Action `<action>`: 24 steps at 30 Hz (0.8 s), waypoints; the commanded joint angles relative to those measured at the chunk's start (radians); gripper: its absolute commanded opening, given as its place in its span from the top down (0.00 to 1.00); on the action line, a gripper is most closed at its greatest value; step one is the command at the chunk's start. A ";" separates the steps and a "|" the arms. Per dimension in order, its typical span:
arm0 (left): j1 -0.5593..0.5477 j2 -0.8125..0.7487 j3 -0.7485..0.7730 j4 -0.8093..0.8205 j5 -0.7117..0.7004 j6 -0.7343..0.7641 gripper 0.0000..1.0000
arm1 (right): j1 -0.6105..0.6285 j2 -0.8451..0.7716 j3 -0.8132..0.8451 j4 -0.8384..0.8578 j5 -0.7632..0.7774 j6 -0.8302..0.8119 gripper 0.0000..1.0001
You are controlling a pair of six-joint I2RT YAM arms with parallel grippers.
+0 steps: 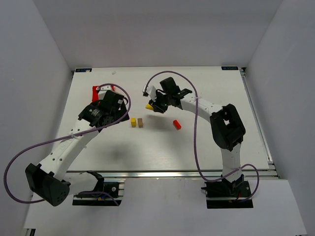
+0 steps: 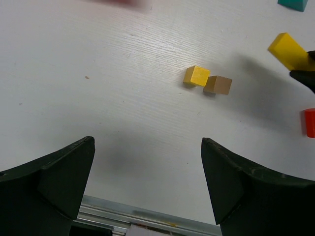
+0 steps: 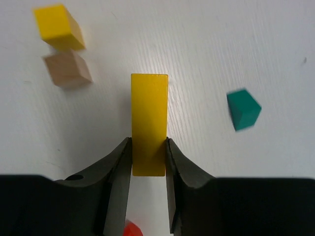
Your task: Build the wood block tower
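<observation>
left arm: rises from its base at the near edge and bends over the left half of the table (image 1: 206,142), wrist tilted down.
left gripper (image 2: 147,143): dark fingers spread wide apart, nothing between them; bare tabletop shows in the gap.
right arm: climbs from its base on the right, folds at the elbow and reaches left towards mid-table.
right gripper (image 3: 147,142): curved black fingers pressed on the lower end of a yellow bar (image 3: 148,120), pinching it by its long sides; the bar hangs clear of the table.
table surface: white, matt, with a fine streaked grain.
red block (image 1: 176,124): small, smooth, lying on its side, apart from the rest.
yellow cube (image 2: 196,75): painted, sharp-edged, on the table near the middle.
plain wood cube (image 2: 218,84): unpainted tan, just beside the yellow cube, corners meeting.
teal block (image 3: 243,109): small, slant-faced, alone beyond the bar.
tower: no stack stands; the pieces lie singly at mid-table.
</observation>
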State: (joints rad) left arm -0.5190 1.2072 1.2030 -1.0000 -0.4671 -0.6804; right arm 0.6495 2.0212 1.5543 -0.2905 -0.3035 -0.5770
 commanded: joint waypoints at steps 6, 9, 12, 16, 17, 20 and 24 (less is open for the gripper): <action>0.005 -0.109 0.033 -0.011 -0.044 0.111 0.02 | 0.119 0.072 0.255 -0.217 -0.118 -0.155 0.81; 0.007 -0.132 0.014 0.020 -0.039 0.137 0.02 | 0.147 0.096 0.302 -0.231 -0.114 -0.170 0.81; 0.007 -0.146 -0.003 0.038 -0.025 0.151 0.02 | 0.168 0.111 0.325 -0.242 -0.111 -0.176 0.81; 0.007 -0.147 -0.028 0.046 -0.018 0.156 0.02 | 0.185 0.126 0.325 -0.253 -0.089 -0.187 0.80; 0.007 -0.149 -0.034 0.044 -0.016 0.156 0.02 | 0.191 0.129 0.325 -0.257 -0.083 -0.191 0.79; 0.008 -0.147 -0.042 0.049 -0.005 0.154 0.02 | 0.196 0.142 0.328 -0.245 -0.068 -0.184 0.78; 0.008 -0.147 -0.054 0.064 0.016 0.165 0.02 | 0.202 0.162 0.343 -0.234 -0.065 -0.172 0.76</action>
State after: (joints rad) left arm -0.5179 1.0748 1.1564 -0.9604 -0.4709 -0.5304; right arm 0.8452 2.1708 1.8385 -0.5293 -0.3698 -0.7448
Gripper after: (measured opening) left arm 0.982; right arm 0.349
